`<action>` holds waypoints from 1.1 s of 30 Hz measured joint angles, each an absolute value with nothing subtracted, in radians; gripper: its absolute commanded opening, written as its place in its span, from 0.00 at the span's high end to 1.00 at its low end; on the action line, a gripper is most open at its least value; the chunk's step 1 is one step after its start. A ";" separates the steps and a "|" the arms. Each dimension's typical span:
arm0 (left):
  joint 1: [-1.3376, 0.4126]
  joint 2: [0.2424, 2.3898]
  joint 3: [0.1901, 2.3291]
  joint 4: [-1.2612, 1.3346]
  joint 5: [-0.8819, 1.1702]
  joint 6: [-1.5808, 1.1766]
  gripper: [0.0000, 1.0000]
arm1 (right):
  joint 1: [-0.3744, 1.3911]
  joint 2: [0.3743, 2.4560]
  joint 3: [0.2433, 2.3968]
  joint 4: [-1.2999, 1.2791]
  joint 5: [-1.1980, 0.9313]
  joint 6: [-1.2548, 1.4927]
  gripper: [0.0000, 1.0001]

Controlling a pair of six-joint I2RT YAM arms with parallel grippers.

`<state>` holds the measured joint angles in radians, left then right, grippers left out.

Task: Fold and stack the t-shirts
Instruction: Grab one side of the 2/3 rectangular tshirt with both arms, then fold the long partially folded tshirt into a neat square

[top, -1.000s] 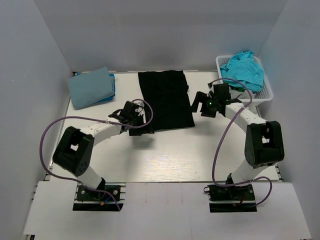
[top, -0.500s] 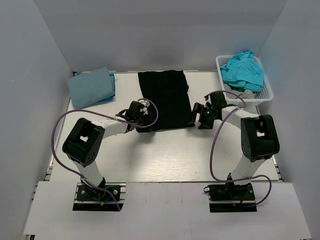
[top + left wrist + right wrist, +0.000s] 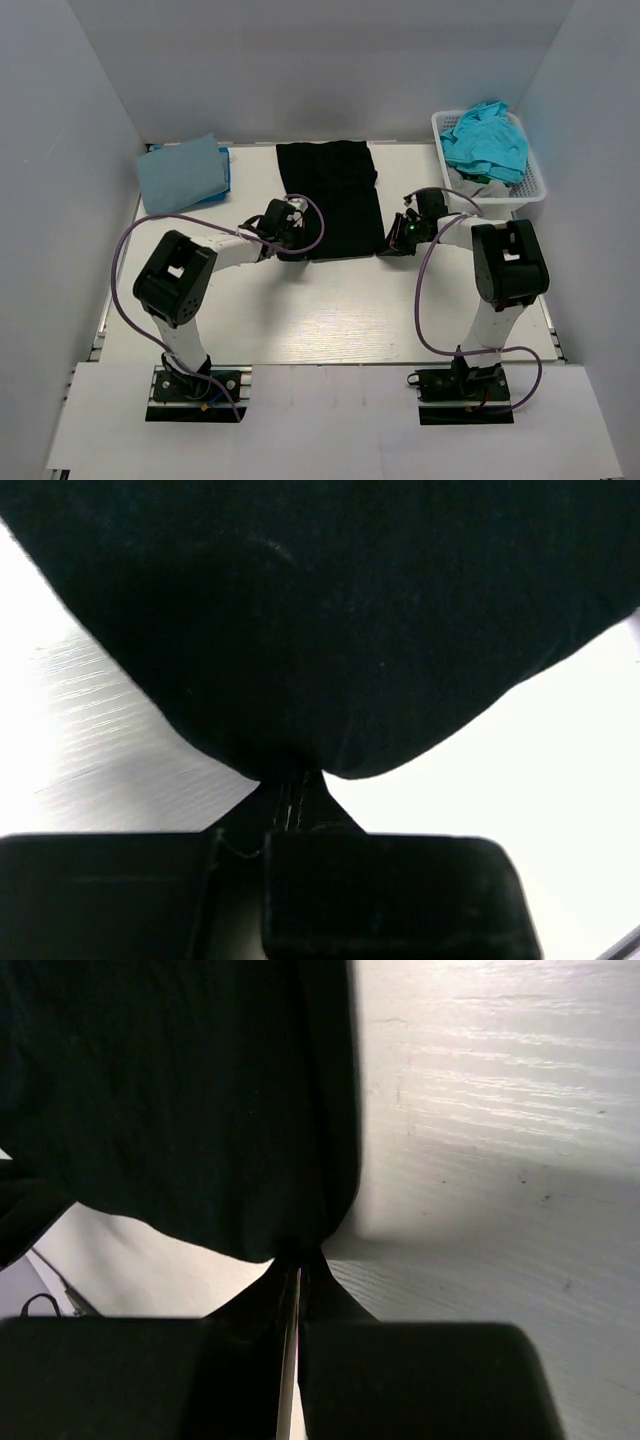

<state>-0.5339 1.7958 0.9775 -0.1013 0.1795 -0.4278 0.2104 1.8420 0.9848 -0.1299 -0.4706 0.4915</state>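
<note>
A long black t-shirt [image 3: 335, 200] lies flat at the table's middle back. My left gripper [image 3: 296, 247] is shut on its near left corner; the left wrist view shows the black cloth [image 3: 330, 620] bunched into the closed jaws [image 3: 292, 780]. At the near right corner my right gripper [image 3: 388, 245] is shut too, pinching the black cloth [image 3: 180, 1100] at its tips [image 3: 298, 1258]. A folded light blue t-shirt [image 3: 180, 175] rests at the back left. Crumpled turquoise t-shirts [image 3: 487, 138] fill the basket.
The white slotted basket [image 3: 533, 185] stands at the back right corner. Under the folded light blue shirt a brighter blue edge [image 3: 225, 172] shows. Grey walls close in the table on three sides. Purple cables loop from both arms.
Both grippers moved inward to the black shirt's near corners and closed on the cloth. The shirt itself still lies flat.
</note>
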 measured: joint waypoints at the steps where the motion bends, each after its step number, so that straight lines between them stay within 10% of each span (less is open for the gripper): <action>1: -0.534 1.791 0.978 -0.111 0.171 -0.422 1.00 | 0.211 1.842 0.984 -0.131 -0.474 0.492 1.00; 19: -0.613 1.167 0.875 -0.599 0.320 -0.582 1.00 | 0.231 1.183 0.881 -0.759 -0.556 0.405 1.00; 33: -0.612 1.060 1.043 -0.873 0.280 -0.689 1.00 | 0.230 1.221 1.106 -1.040 -0.717 0.348 1.00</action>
